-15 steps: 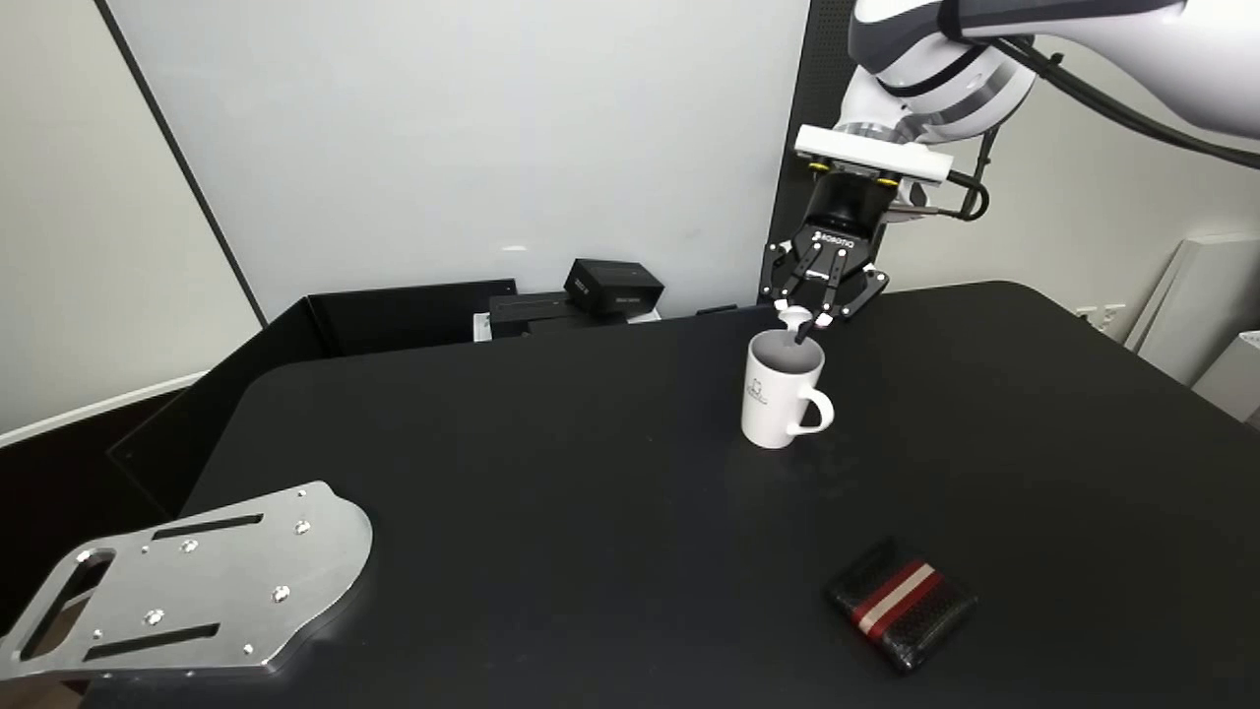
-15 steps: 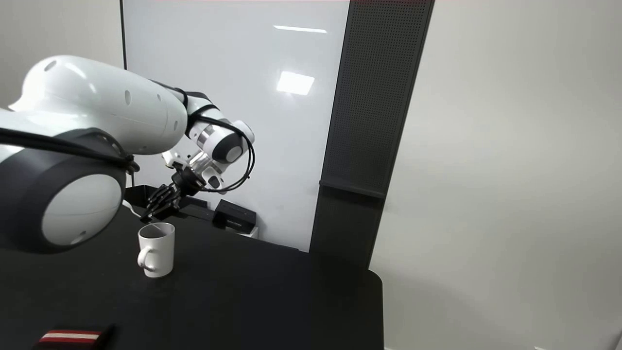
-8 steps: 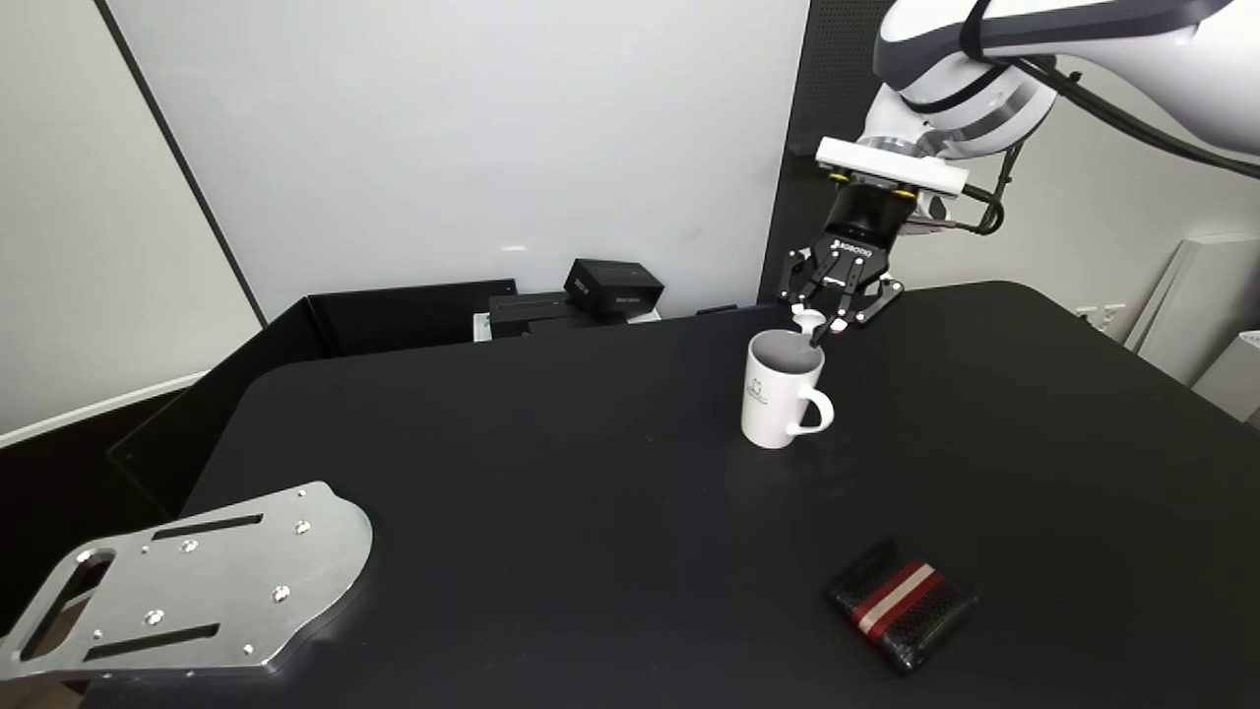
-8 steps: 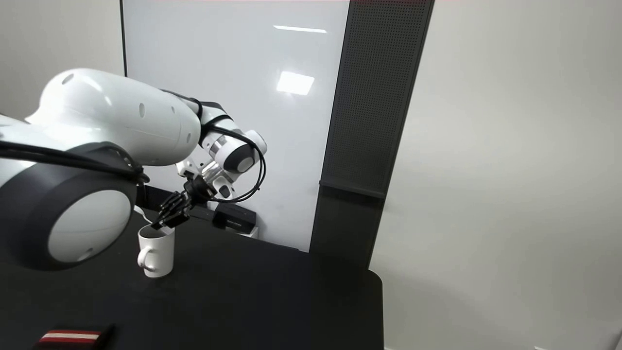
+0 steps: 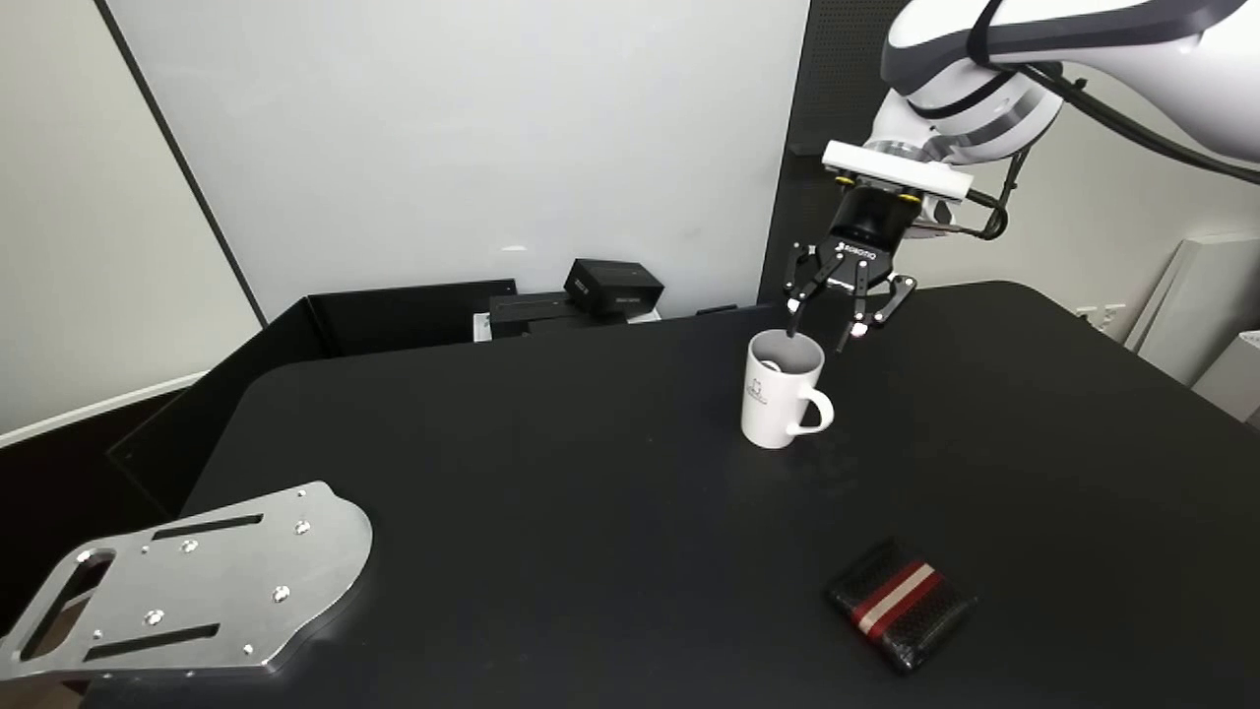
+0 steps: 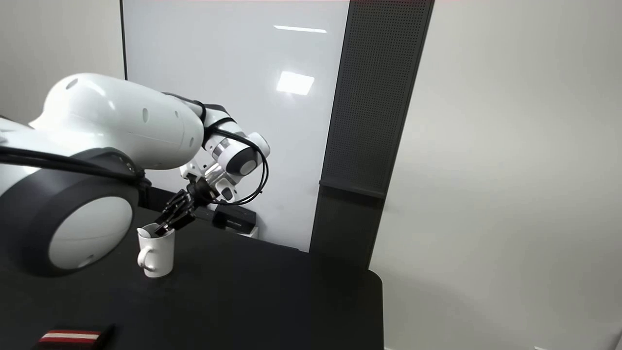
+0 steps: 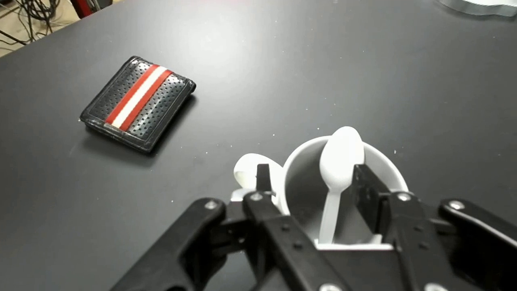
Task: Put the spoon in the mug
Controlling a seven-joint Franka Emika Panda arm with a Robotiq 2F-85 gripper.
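The white spoon (image 7: 342, 157) leans in the white mug (image 7: 301, 190), handle down inside and rounded bowl up against the far rim in the wrist view. My gripper (image 7: 311, 169) is open above the mug, its fingers well apart. One finger (image 7: 263, 178) is over the mug's loop handle, outside the rim. The opposite finger (image 7: 369, 194) is over the mouth beside the spoon's bowl; whether they touch I cannot tell. In both exterior views the mug (image 5: 773, 409) stands upright under the gripper (image 5: 819, 335), and the spoon (image 6: 144, 233) shows at its rim.
A black wallet (image 5: 901, 603) with a red and white stripe lies on the dark table nearer that camera. A metal plate (image 5: 217, 571) overhangs the table's edge. Black boxes (image 5: 615, 286) sit beyond the back edge, before a whiteboard.
The arm has come down and shifted slightly toward the mug. My gripper has opened and let go of the spoon, which has dropped into the mug and tipped against the rim.
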